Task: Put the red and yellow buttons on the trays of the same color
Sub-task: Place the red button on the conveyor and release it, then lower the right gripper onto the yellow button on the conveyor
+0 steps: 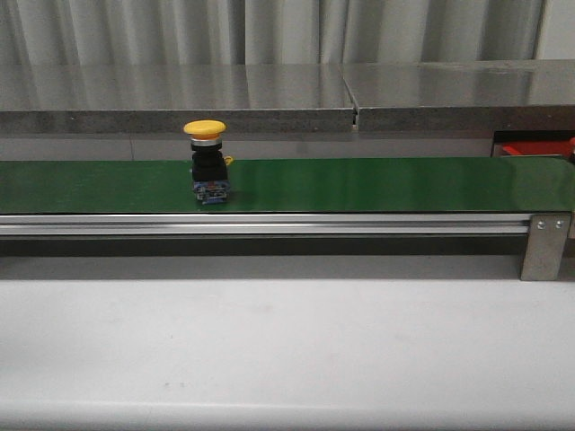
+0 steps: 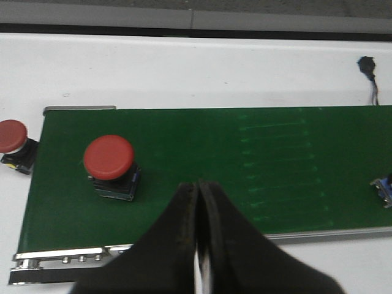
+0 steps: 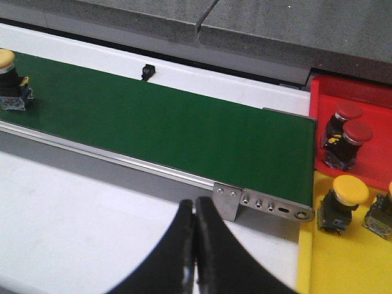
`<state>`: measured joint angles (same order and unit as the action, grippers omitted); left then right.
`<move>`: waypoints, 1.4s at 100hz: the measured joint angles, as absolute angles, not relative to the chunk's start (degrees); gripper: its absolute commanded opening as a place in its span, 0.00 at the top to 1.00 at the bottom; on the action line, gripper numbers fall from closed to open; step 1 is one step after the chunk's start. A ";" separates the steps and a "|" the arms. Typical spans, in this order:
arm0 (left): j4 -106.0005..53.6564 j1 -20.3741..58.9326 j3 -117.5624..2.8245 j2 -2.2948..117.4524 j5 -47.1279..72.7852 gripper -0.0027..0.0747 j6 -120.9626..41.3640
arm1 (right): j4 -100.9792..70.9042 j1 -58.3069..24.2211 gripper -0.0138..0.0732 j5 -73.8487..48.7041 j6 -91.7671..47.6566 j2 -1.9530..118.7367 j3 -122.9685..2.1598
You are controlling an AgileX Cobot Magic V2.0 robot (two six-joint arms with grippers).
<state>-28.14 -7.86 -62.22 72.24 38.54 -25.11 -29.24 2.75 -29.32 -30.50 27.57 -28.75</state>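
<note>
A yellow button (image 1: 206, 129) stands upright on the green belt (image 1: 377, 184), left of centre; the right wrist view shows it (image 3: 7, 61) at the belt's far end. In the left wrist view a red button (image 2: 109, 158) sits on the belt (image 2: 245, 165) near its end, just beyond my left gripper (image 2: 198, 185), which is shut and empty. A second red button (image 2: 12, 136) lies off the belt end. My right gripper (image 3: 195, 203) is shut and empty over the white table. The red tray (image 3: 331, 92) holds two red buttons (image 3: 358, 132). The yellow tray (image 3: 343, 263) holds yellow buttons (image 3: 350, 190).
A metal rail and end bracket (image 1: 545, 244) run along the belt's near side. A grey counter (image 1: 269, 94) stands behind the belt. A small black sensor (image 3: 147, 71) sits on the far side of the belt. White tabletop (image 1: 287, 350) lies in front.
</note>
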 measured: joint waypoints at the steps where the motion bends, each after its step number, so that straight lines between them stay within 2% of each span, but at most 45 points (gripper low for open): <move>1: -28.14 -7.61 -61.99 71.69 38.44 0.99 -25.11 | -29.24 2.75 0.92 -29.32 -30.50 27.57 -28.75; 26: -22.82 0.65 -54.81 63.31 34.05 0.99 -21.13 | -29.24 2.75 0.92 -29.32 -30.50 27.57 -28.75; 56: -15.36 5.03 -48.43 54.11 32.50 0.99 -12.38 | -29.92 2.75 0.92 -30.03 -30.50 27.57 -28.75; 94: -16.36 5.67 -40.69 39.99 32.58 0.99 -11.44 | -29.99 2.75 0.92 -30.04 -30.50 27.57 -28.75; 140: -17.07 5.79 -35.93 32.72 35.70 0.99 -11.35 | -29.99 2.75 0.92 -30.53 -30.50 31.11 -30.26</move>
